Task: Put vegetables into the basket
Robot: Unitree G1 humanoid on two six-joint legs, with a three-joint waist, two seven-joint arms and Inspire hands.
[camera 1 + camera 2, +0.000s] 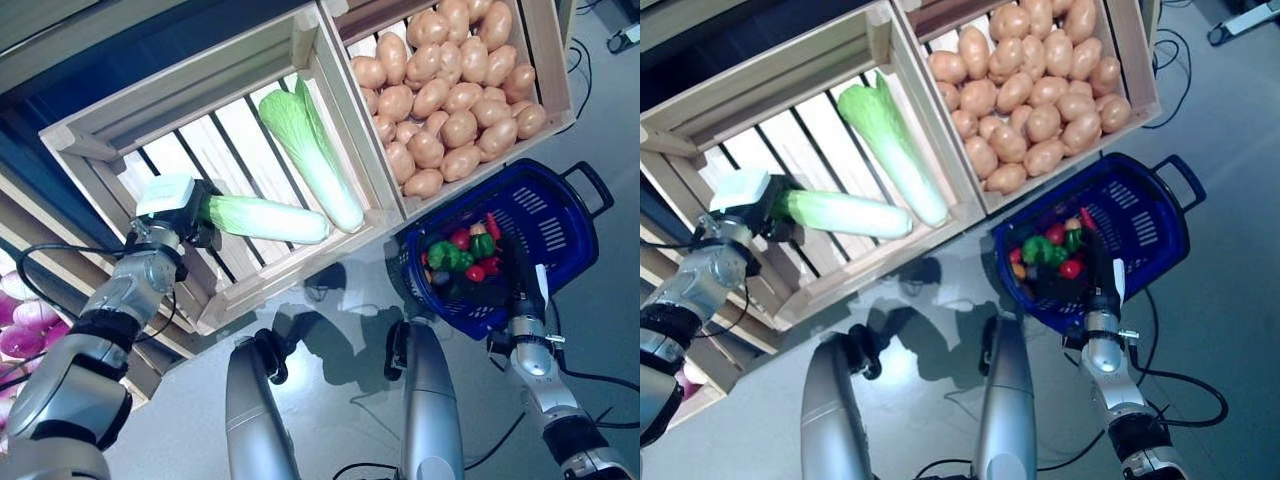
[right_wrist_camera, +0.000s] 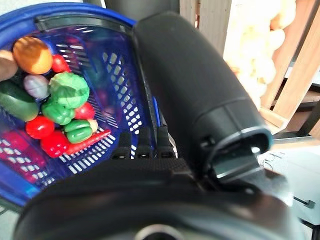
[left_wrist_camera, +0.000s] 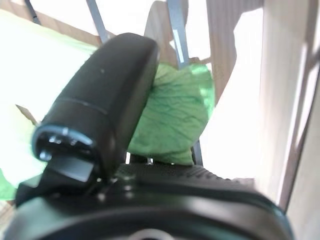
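My left hand (image 1: 185,215) is inside the left wooden crate (image 1: 105,135), closing on the green leafy end of a long napa cabbage (image 1: 270,218). The cabbage points sideways toward the crate's divider. In the left wrist view my thumb (image 3: 100,100) presses on the green leaf (image 3: 175,115). The blue basket (image 1: 560,215) stands on the floor at the right. It holds green peppers (image 1: 445,255), red tomatoes (image 1: 475,272), a red chilli and other small vegetables. My right hand (image 1: 520,275) is at the basket's near rim with straight fingers. It also shows in the right wrist view (image 2: 190,100).
A second wooden crate (image 1: 555,60) stands next to the first, just above the basket. Its front board (image 1: 300,275) overhangs the grey floor. A lower shelf of the stand (image 1: 20,320) shows at the far left.
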